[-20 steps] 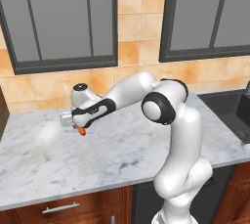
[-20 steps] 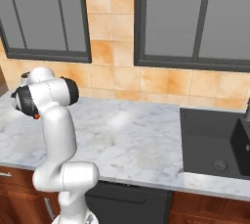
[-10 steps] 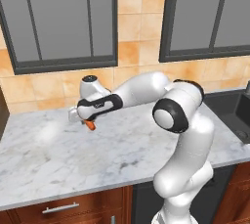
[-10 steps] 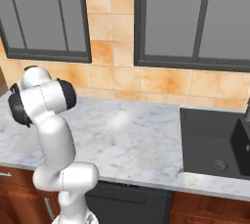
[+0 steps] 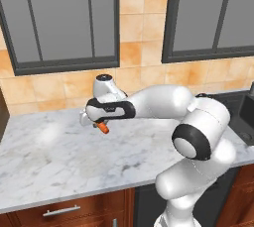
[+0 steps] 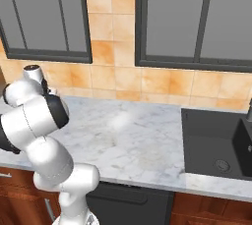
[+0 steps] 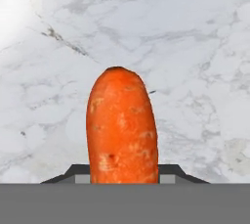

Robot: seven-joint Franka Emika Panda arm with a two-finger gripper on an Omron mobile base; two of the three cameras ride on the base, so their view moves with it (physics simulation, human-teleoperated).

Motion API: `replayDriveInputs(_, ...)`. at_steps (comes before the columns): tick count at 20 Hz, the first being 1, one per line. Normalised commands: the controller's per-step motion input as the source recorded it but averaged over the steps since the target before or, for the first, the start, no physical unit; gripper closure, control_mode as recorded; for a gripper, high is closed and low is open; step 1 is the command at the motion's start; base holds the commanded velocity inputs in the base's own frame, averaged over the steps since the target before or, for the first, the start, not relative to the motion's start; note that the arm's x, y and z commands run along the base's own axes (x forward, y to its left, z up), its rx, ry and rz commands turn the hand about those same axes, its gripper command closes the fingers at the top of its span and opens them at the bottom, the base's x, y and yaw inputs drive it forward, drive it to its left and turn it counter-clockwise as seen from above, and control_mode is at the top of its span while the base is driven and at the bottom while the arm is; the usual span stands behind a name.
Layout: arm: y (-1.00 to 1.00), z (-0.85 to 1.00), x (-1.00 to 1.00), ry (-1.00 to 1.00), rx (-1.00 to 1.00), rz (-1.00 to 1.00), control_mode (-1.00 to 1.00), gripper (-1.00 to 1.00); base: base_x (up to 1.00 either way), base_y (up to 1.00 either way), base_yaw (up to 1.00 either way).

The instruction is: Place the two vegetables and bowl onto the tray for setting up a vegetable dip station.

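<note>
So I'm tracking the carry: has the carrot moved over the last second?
Yes. In the left base view the carrot, shut in the gripper, has travelled right along the counter, toward the sink.

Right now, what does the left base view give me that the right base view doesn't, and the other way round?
Left base view: the pincer over the marble counter, shut on the orange carrot, whose end pokes out below it. Right base view: the whole dark sink recessed at the counter's right end, with its drain; the arm's elbow sits at the left. Both share the marble counter, the tiled wall and the dark-framed windows.
</note>
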Motion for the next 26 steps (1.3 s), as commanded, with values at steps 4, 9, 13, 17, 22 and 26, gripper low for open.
replayDriveInputs(4,-0.18,0.42,-0.61,0.06,0.00,0.03,-1.00,1.00,0.00,0.00,0.00)
replayDriveInputs(9,-0.26,0.46,-0.73,0.08,0.00,0.00,-1.00,1.00,0.00,0.00,0.00)
replayDriveInputs(13,-0.29,0.40,-0.63,0.08,0.00,0.00,-1.00,1.00,0.00,0.00,0.00)
replayDriveInputs(17,-0.34,0.21,-0.53,0.04,-0.01,0.00,-1.00,1.00,0.00,0.00,0.00)
replayDriveInputs(22,-0.26,0.22,-0.38,0.08,-0.02,0.00,-1.00,1.00,0.00,0.00,0.00)
replayDriveInputs(26,-0.33,0.16,-0.19,0.11,-0.03,0.00,-1.00,1.00,0.00,0.00,0.00)
